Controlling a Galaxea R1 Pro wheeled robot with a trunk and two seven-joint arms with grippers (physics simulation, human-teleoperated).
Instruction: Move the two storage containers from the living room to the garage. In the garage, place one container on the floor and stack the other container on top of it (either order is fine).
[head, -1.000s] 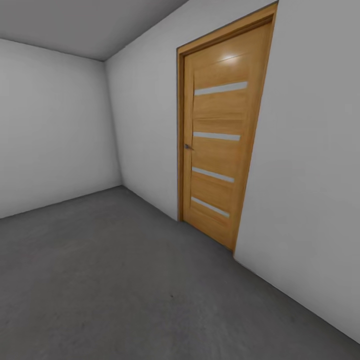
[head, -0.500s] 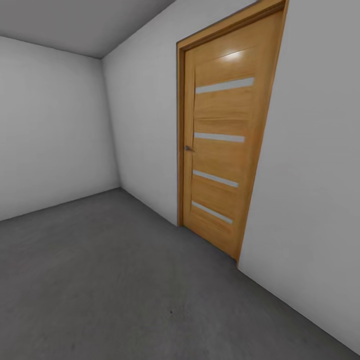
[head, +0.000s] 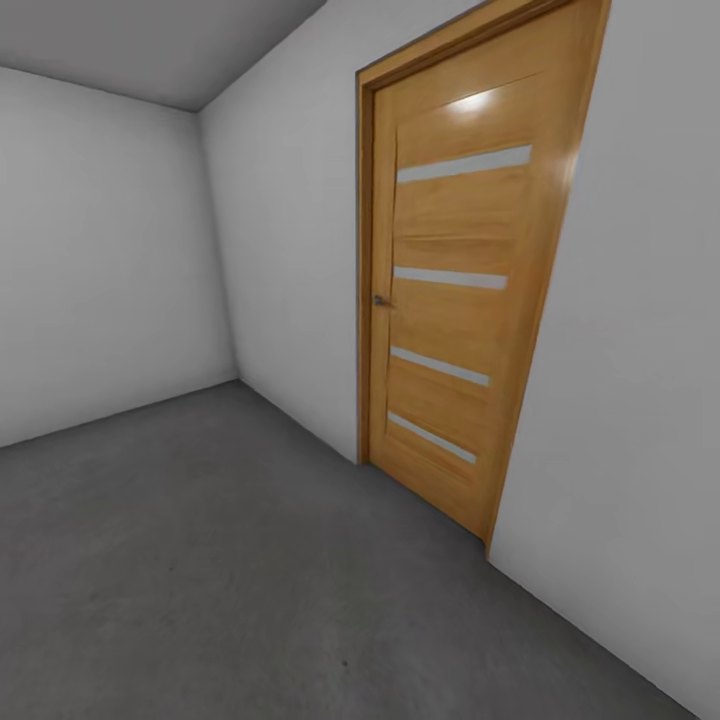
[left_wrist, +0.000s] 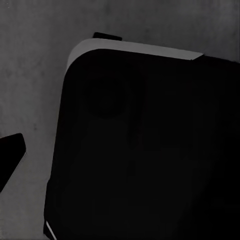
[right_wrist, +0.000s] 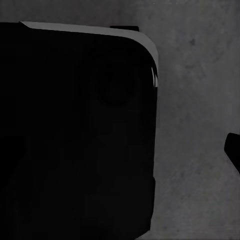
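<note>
The two storage containers are out of view, and so is the living room. I am in a bare room with white walls (head: 100, 260) and a dark grey speckled concrete floor (head: 200, 560), which fits the garage. In the left wrist view one dark fingertip (left_wrist: 9, 156) juts in at the frame's edge over the grey floor (left_wrist: 30, 75), beside my black base (left_wrist: 150, 150). The right wrist view likewise shows a dark fingertip (right_wrist: 234, 150) at the edge, next to the black base (right_wrist: 75, 140). Nothing can be seen held in either gripper.
A closed wooden door (head: 450, 300) with several pale horizontal strips and a small handle (head: 380, 300) is set in the right wall (head: 630, 400). The room's far corner lies at the left, with open floor in front of me.
The whole head view has shifted: the door now looks larger and sits further right, so the camera has moved toward it. Nothing in the room itself has moved.
</note>
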